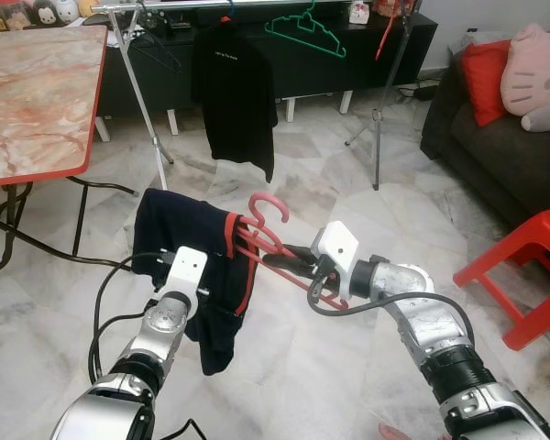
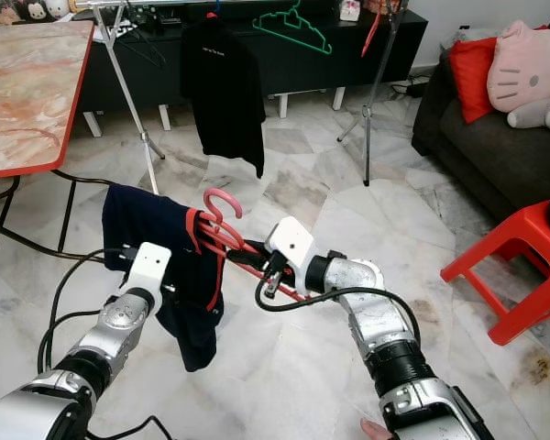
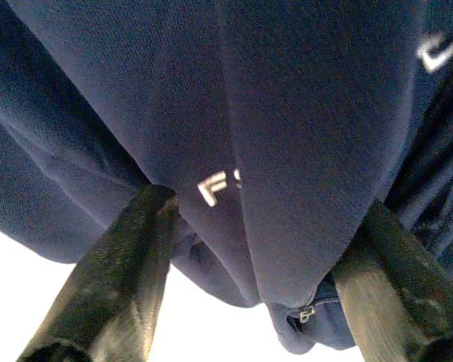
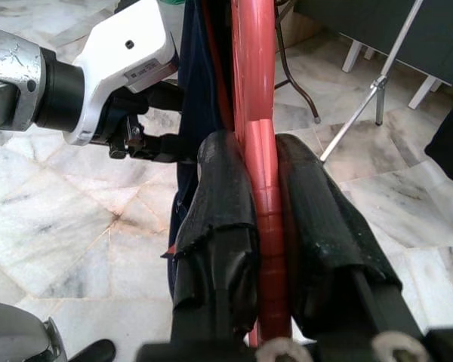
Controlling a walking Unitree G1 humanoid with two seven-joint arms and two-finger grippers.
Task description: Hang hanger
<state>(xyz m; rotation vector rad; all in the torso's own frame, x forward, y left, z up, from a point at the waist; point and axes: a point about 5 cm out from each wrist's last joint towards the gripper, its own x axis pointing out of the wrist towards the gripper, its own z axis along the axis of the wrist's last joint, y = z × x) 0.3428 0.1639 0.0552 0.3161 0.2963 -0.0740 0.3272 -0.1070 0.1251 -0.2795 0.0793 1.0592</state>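
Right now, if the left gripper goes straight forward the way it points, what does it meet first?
Probably the navy garment: the left gripper has it just in front of its open fingers. Past that fold looks like bare floor, though depth is unclear.

Both eye views look forward and down from the head, sharing the clothes rack – wrist views sit close along their fingers.

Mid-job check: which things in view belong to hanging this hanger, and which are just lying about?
Belongs to the job:
- red plastic hanger, clamped in the right tool
- navy garment draped on it, just in front of the left tool
- metal clothes rack

Lying about:
- marble-top table
- red plastic stool
- dark sofa
- green hanger
- hung black shirt
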